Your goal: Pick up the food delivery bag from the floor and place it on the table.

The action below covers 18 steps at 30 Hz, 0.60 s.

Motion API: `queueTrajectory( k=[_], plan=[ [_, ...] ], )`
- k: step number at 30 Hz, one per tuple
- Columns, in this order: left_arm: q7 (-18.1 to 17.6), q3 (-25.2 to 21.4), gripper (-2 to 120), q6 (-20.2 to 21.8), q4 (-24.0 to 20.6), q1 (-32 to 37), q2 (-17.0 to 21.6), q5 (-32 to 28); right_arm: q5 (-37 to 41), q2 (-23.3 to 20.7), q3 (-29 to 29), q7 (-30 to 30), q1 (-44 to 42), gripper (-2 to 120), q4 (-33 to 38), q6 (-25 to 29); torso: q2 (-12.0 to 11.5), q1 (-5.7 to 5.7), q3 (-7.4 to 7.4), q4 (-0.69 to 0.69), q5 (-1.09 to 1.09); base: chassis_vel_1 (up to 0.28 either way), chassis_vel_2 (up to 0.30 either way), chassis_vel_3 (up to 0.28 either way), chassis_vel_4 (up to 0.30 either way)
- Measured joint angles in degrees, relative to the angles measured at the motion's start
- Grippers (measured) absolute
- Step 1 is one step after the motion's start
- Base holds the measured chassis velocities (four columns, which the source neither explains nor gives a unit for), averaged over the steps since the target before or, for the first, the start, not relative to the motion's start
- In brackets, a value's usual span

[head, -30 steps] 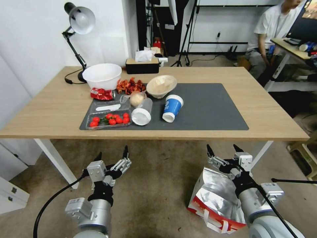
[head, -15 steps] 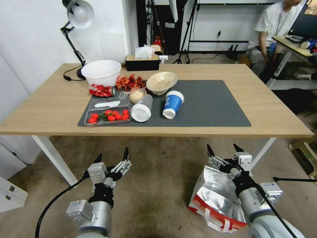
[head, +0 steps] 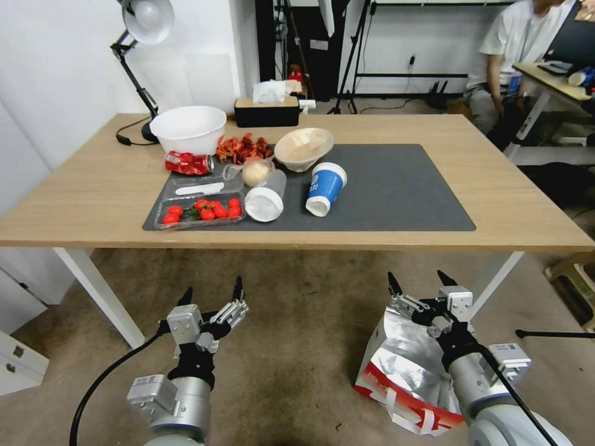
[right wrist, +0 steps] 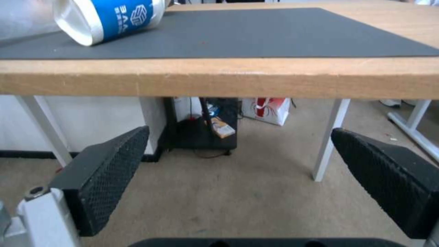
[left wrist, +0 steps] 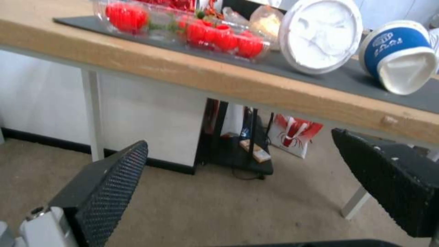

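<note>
The food delivery bag [head: 396,371] stands on the floor [head: 297,328] at my right, red and white outside, with its silver foil lining crumpled open and white straps low at its front. My right gripper [head: 416,277] hangs open just above the bag's top edge, its arm crossing the bag's right side, with nothing between its fingers [right wrist: 109,171]. My left gripper [head: 212,288] is open over bare floor to the left, its fingers [left wrist: 105,185] wide apart. The table [head: 93,192] stands ahead with its dark grey mat [head: 396,186].
On the mat's left half lie a blue cup [head: 324,189], a tomato tray [head: 198,212], bowls, and a lidded cup; its right half is bare. White table legs [head: 93,291] flank the floor. A small red-printed white bag [right wrist: 267,109] sits beyond the table. A person sits at the far right.
The whole head view has shifted a little, so the camera moved: the table edge sits slightly higher in the picture. Both grippers and the bag keep their places.
</note>
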Motion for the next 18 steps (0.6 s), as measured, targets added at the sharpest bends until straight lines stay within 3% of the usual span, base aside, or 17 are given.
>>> queueTrajectory(
  k=[18],
  plan=[
    [0.6, -0.6, 100, -0.8, 0.7, -0.4, 0.4, 0.2, 0.0, -0.3, 0.2, 0.3, 0.1, 100, -0.6, -0.1, -5.1, -2.12, -3.02, 0.0, 0.0, 0.0, 0.0, 0.0, 0.0]
  ],
)
